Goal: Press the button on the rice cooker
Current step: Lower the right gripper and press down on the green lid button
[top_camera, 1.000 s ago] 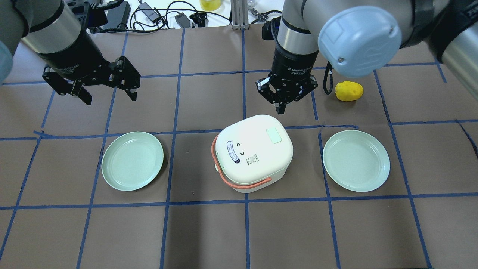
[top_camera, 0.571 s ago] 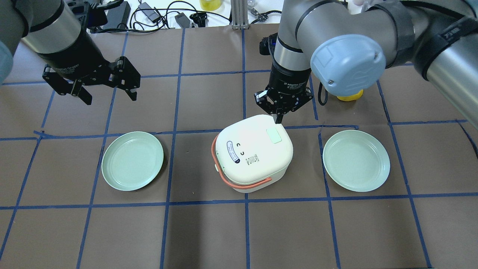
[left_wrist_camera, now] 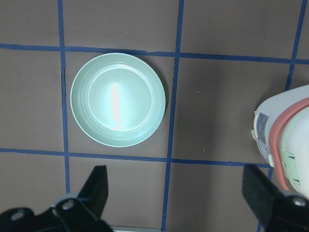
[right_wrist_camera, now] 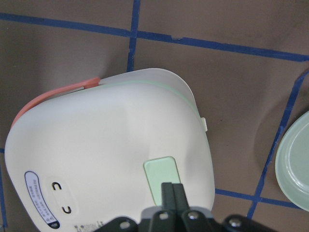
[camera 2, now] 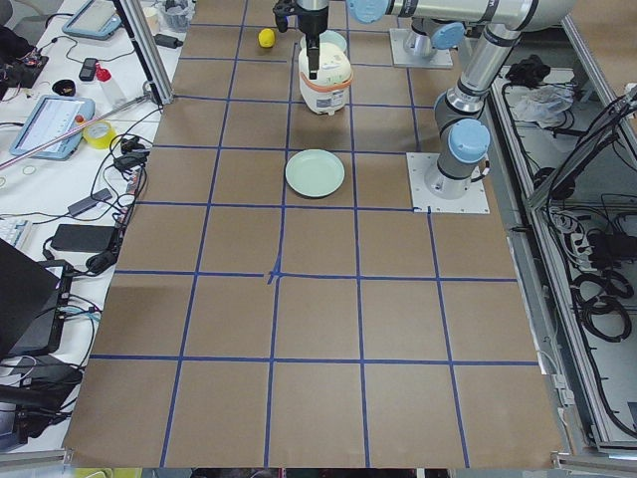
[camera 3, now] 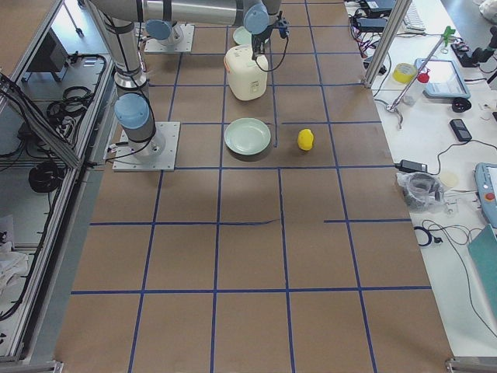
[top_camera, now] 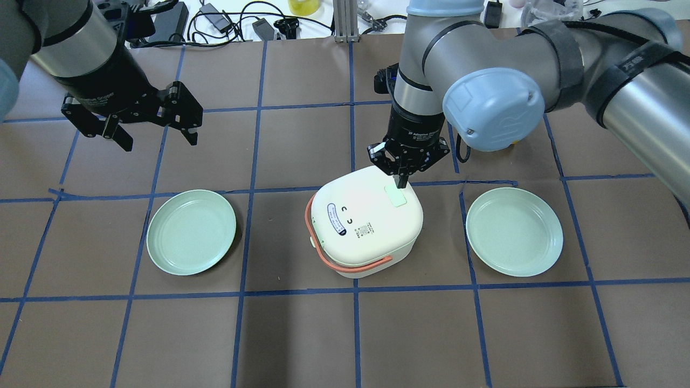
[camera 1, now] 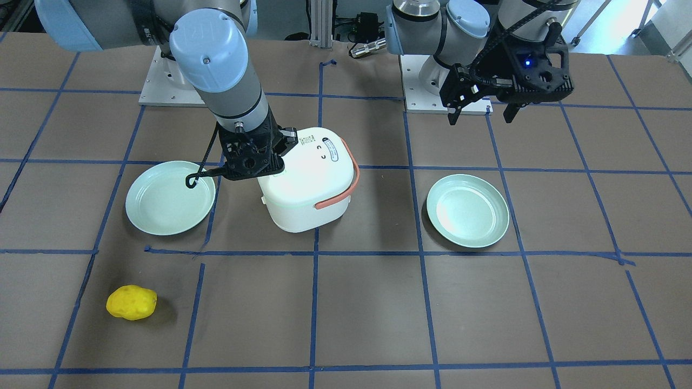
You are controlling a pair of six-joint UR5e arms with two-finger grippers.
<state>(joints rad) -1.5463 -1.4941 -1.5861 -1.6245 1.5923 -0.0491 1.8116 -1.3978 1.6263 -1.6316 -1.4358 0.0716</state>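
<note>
The table (top_camera: 302, 334) is covered in brown paper and ruled into squares by blue tape (top_camera: 356, 334); black cables and power bricks (top_camera: 215, 21) crowd its far edge beside an aluminium post (top_camera: 345, 19). At far left the left gripper (top_camera: 159, 141) hangs above the paper, jaws spread wide, holding nothing; below it lies a pale green plate (top_camera: 191, 231). In the middle stands the white rice cooker (top_camera: 366, 237), its orange handle (top_camera: 323, 253) folded to the front-left; the button (top_camera: 396, 196) sits on the lid's far right part, apart from the oval label (top_camera: 337, 220). The right gripper (top_camera: 400, 182) points straight down with fingers pinched together, empty, tips over the button's far end; whether they touch it cannot be told. A second green plate (top_camera: 515, 231) lies to the right; beyond it rests a yellow lumpy toy (camera 1: 131, 302).
</note>
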